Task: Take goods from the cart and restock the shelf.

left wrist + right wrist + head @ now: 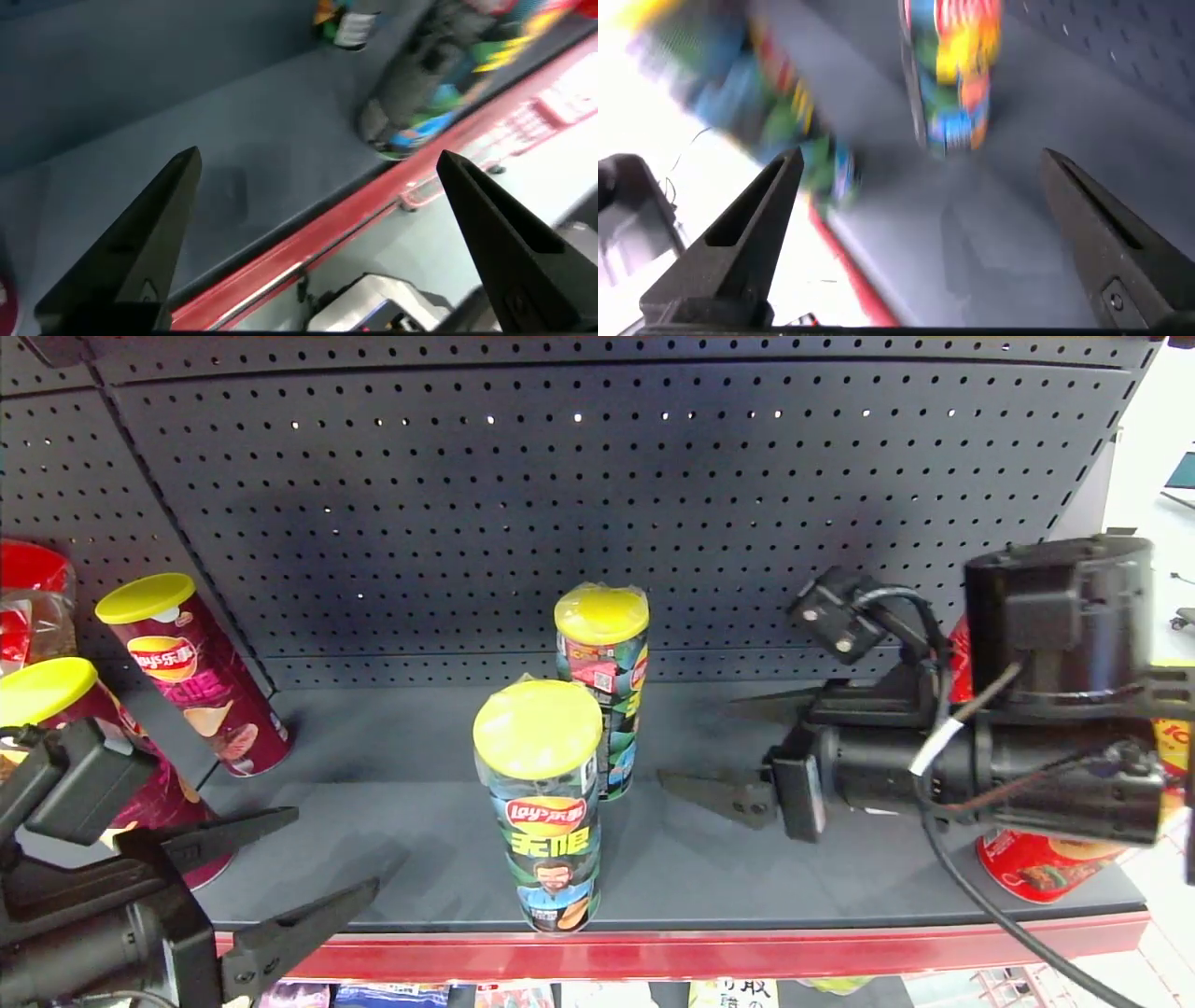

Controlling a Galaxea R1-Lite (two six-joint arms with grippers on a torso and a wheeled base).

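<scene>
Two dark chip cans with yellow lids stand upright mid-shelf: the front can (546, 803) near the red front edge, the rear can (603, 686) just behind it. My right gripper (728, 751) hovers open over the shelf to the right of both cans, nothing between its fingers. Its wrist view shows the rear can (957, 75) and the front can (775, 112) ahead of the spread fingers. My left gripper (308, 863) is open at the shelf's front left edge, empty. In the left wrist view the front can (425, 89) lies beyond the open fingers.
Maroon yellow-lidded cans (191, 672) stand at the shelf's left end. A red can (1046, 863) stands at the right end behind my right arm. The pegboard back wall (597, 504) closes the rear. The grey shelf (420, 821) has a red front lip (709, 952).
</scene>
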